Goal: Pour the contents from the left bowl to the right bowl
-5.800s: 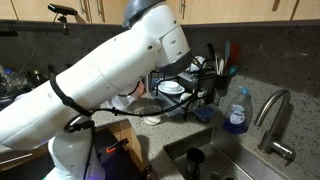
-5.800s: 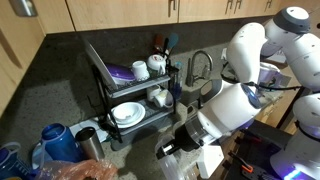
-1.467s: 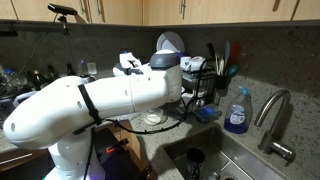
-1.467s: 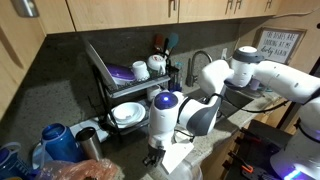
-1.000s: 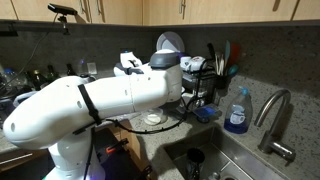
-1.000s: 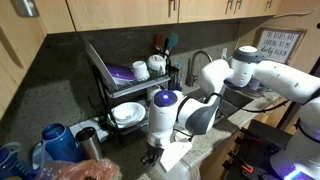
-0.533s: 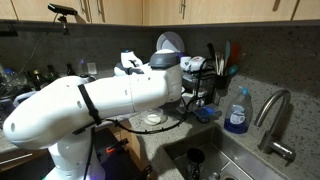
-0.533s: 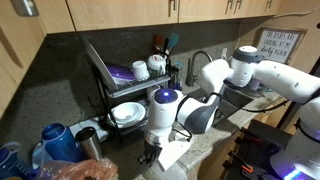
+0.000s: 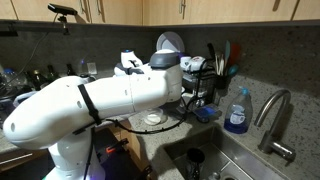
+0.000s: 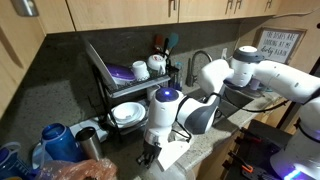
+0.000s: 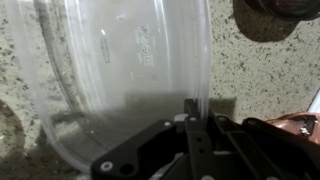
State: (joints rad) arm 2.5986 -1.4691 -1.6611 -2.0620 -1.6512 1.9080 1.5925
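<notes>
Arm sits down at the counter [image 11: 260,60] from its raised pose; gripper [image 11: 197,112] pinches the clear bowl [image 11: 110,70] rim there; risk: thin rim slips mid-tilt.

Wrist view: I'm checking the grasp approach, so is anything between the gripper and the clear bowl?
Nothing visible does. The gripper is right at the rim of the clear bowl, which sits on the speckled counter. The dark object at top right lies off to the side.
</notes>
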